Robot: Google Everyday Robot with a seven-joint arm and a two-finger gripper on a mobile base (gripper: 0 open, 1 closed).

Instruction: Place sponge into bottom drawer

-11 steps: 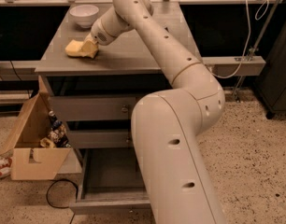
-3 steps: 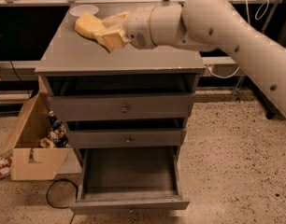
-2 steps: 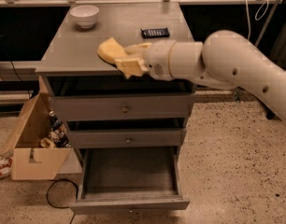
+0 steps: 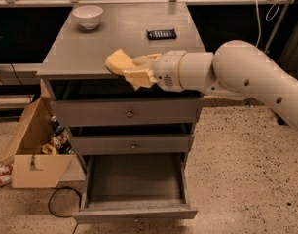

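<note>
Where the jaws meet, they are clamped on the sponge (image 4: 118, 62), a pale-yellow foam block that is bent and pinched at its right end.

Item 1. Gripper (image 4: 135, 71): held in the air at the front edge of the bench (image 4: 85, 52), near the middle of its width and pointed to the left. The sponge does not touch the bench surface.

Item 2. Arm (image 4: 246, 72): cream-coloured and thick, entered from the right of the view and laid across the bench's front right corner.

Item 3. Bowl (image 4: 88, 16): white, set upright at the rear left of the bench, well apart from the sponge.

Item 4. Dark flat device (image 4: 161, 33): laid towards the rear right of the bench, beyond the gripper.

Item 5. Top drawer (image 4: 90, 112) and middle drawer (image 4: 105, 144): grey, each fitted with a small round knob, both pushed in below the bench top.

Item 6. Bottom drawer (image 4: 134, 212): pulled out towards the camera, its flat grey inner floor exposed. It is located directly below the gripper and well apart from the sponge.

Item 7. Cardboard box (image 4: 37, 169): open, stood on the floor (image 4: 246, 169) just left of the drawers, with small packaged goods seen inside.

Item 8. Cable (image 4: 56, 206): black, looped on the floor between the box and the bottom drawer.
</note>
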